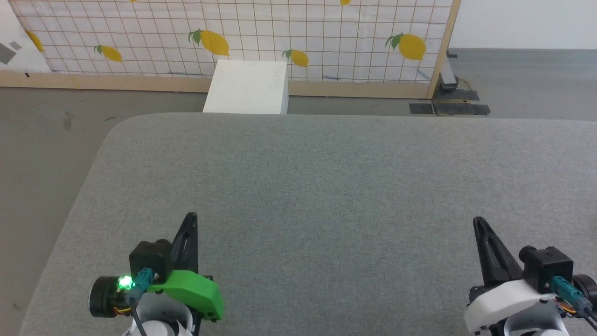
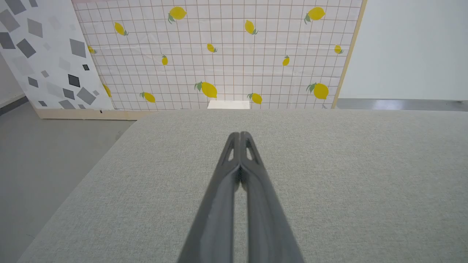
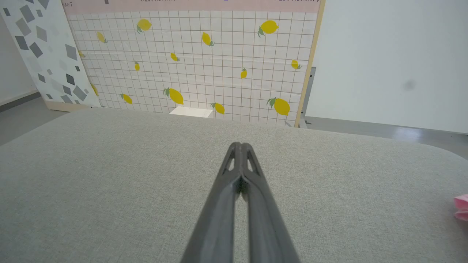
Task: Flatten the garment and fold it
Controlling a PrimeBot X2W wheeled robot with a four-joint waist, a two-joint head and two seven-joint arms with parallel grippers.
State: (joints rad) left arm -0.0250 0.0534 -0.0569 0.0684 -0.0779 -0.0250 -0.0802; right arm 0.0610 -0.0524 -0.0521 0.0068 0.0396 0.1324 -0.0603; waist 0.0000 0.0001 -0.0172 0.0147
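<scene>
The left gripper [image 1: 190, 219], the one with the bright green cover, is sitting over the near left part of the grey fabric-covered table [image 1: 326, 177], its dark fingers pointing toward the far edge. And it is pressed closed: in the left wrist view the two fingers [image 2: 219, 204] are meeting at their tips with nothing between them. Over on the near right, the right gripper [image 1: 478, 223], wearing a white cover, is mirroring that pose, and the right wrist view is showing its fingers [image 3: 263, 212] touching at the tips too, also holding nothing. Neither gripper is touching the cloth surface; both are hanging well above it.

Now the garment [image 3: 461, 207]: just a small bunched corner of light pink cloth is peeking in at the right edge of the right wrist view, lying on the table well apart from the right gripper, off to its right. Its shape and how it is lying cannot be made out from that sliver.

Beyond the table's far edge, a white box [image 1: 247, 87] is standing on the grey floor [image 1: 46, 140], against a lemon-print grid panel [image 1: 280, 37] in a wooden frame. A panel with grey shapes [image 2: 44, 54] is leaning at the far left, and a plain white wall [image 3: 384, 54] is showing at the far right.
</scene>
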